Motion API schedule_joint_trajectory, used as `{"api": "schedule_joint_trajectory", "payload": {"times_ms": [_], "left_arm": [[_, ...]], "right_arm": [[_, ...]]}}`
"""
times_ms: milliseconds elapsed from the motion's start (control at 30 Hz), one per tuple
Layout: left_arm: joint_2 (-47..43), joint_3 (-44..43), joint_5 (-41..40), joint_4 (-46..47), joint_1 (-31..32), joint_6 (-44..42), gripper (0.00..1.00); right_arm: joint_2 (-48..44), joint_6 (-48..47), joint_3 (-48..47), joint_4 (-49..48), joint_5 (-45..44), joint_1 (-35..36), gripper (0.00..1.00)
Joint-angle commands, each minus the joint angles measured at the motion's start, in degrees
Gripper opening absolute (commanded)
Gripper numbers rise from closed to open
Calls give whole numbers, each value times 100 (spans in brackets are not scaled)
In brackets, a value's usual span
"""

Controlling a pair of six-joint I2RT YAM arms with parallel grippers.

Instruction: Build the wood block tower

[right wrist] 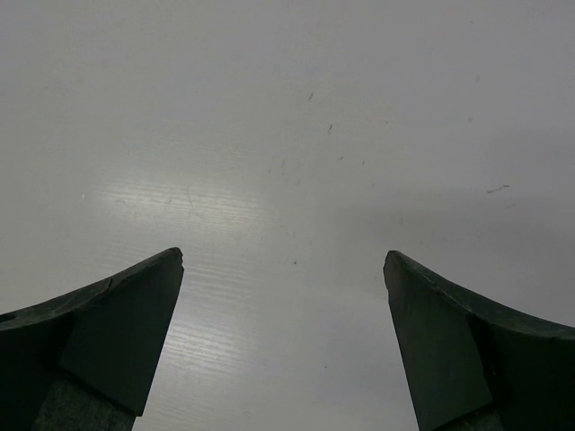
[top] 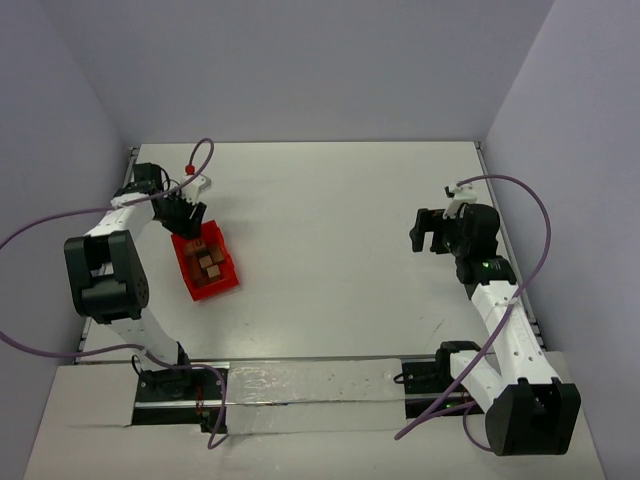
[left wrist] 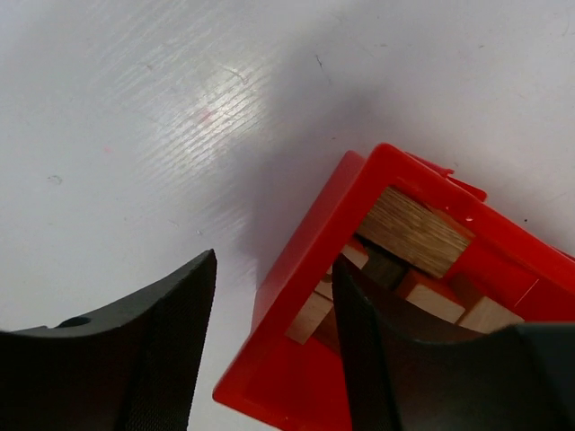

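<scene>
Two arms share the white table, and only the left one is at work. The red bin sits at the table's left side, well apart from the right arm, with the wood blocks all lying loose inside it; none is stacked yet.

Your left pincer stands part-open astride the bin's far corner, with one finger outside the wall and the other inside. A strip of table shows between the outer finger and the red plastic, so nothing is gripped yet. The step looks like taking hold of the wall so the bin can be moved or tipped. Seat the wall deep between the fingers before you clamp, since a thin rim could slip or twist. Keep the inner finger off the nearest tan block so it does not get wedged.

Your right pincer hangs wide and holds nothing, over bare table.
</scene>
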State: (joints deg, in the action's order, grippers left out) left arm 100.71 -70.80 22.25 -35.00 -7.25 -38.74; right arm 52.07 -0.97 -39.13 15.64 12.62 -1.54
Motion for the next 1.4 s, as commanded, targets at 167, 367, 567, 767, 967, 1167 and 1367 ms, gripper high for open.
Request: {"api": "schedule_joint_trajectory", "payload": {"times_ms": [167, 367, 567, 767, 967, 1167, 1367], "left_arm": [[261, -441, 359, -54, -28, -304, 35], [251, -489, 481, -131, -28, -484, 17], [140, -891, 241, -351, 218, -366, 0], [-150, -1206, -462, -287, 1025, -118, 0], [-29, -1883, -1292, -434, 1613, 188, 0], [-178, -1758, -2589, -15, 2480, 349, 0], [-377, -1310, -3725, 706, 3149, 282, 0]], "right_arm": [[51, -43, -296, 1, 83, -60, 100], [90, -52, -323, 15, 121, -71, 100], [51, -45, -321, 12, 136, -72, 100], [-4, -43, -326, 13, 136, -74, 100], [-91, -61, -314, 1, 107, -87, 100], [-21, -67, -355, 7, -37, -89, 100], [1, -67, -382, 21, -82, -94, 100]]}}
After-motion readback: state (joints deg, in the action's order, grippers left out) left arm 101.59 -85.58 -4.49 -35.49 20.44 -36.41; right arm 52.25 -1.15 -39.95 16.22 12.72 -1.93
